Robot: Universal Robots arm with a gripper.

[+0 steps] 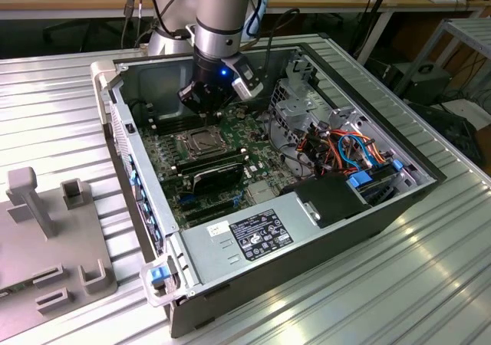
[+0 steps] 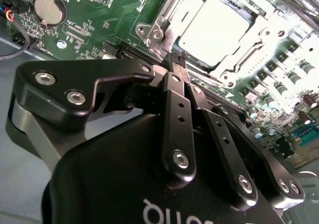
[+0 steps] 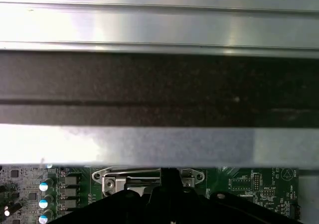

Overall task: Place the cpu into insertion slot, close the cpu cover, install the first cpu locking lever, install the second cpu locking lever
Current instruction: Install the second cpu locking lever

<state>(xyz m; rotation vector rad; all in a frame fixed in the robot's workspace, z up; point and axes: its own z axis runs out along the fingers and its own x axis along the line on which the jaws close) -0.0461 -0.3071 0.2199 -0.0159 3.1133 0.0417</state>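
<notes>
So the arm's gripper (image 1: pixel 205 98) is hanging down inside the open computer case (image 1: pixel 337 230), right over the back edge of the motherboard (image 1: pixel 203 172), just behind the socket. In the second wrist view the gripper (image 2: pixel 178 60) has its two black fingers (image 2: pixel 175 114) pressed together with nothing between them, tips sitting right at the edge of the insertion slot (image 2: pixel 164 32).

The cpu (image 2: pixel 214 29) is already sitting in the socket, you can see its dull silver top showing through the window of the cpu cover (image 2: pixel 249 52), which lies flat down over it. In the exterior view the insertion slot (image 1: pixel 201 140) is near the middle of the board, just in front of the claw, with the cpu (image 1: pixel 202 140) a pale square in it. Can't make out how the locking levers sit from here.

There's a coin cell battery (image 2: pixel 48 10) on the board off to one side of the socket. Power supply (image 1: pixel 261 234) sits at the near end of the case, bundle of orange and blue cables (image 1: pixel 349 149) toward the exterior view's right. Whole case rests on a ribbed metal table (image 1: pixel 399 284), and a grey plastic fixture (image 1: pixel 46 230) sits on the exterior view's left
</notes>
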